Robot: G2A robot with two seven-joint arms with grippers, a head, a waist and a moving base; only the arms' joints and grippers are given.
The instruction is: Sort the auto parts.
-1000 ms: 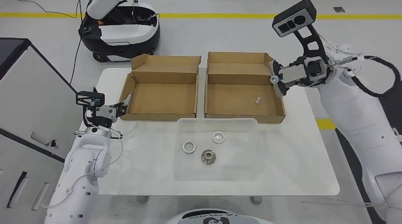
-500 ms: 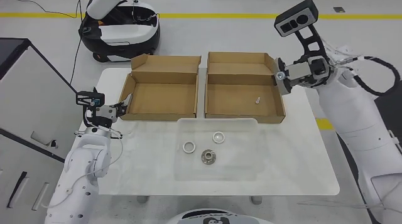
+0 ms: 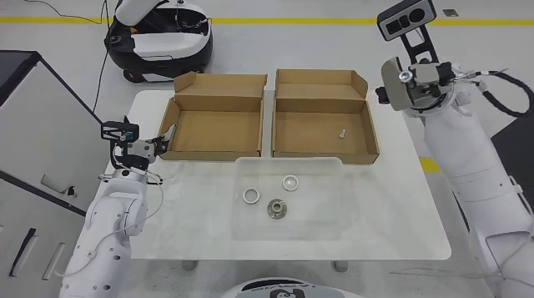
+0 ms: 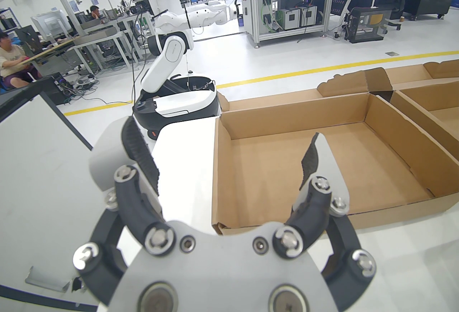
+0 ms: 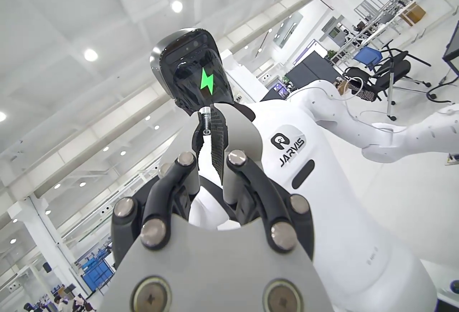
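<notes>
Between tips of right pincer point(image 5: 207, 130), shut tight: small threaded bolt point(image 5: 205, 117). Likely light, stiff, slick; hold squarely on shank. Left pincer point(image 4: 222, 139) wide open, empty, cardboard box point(image 4: 391, 134) just ahead.

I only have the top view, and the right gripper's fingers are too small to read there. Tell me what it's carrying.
Observer: The right gripper is shut on a small threaded bolt, pinched at its fingertips.
Operator: Now report the left gripper's state.
Observer: The left gripper is open with nothing between its jaws, which stand wide apart by the empty cardboard box.
</notes>
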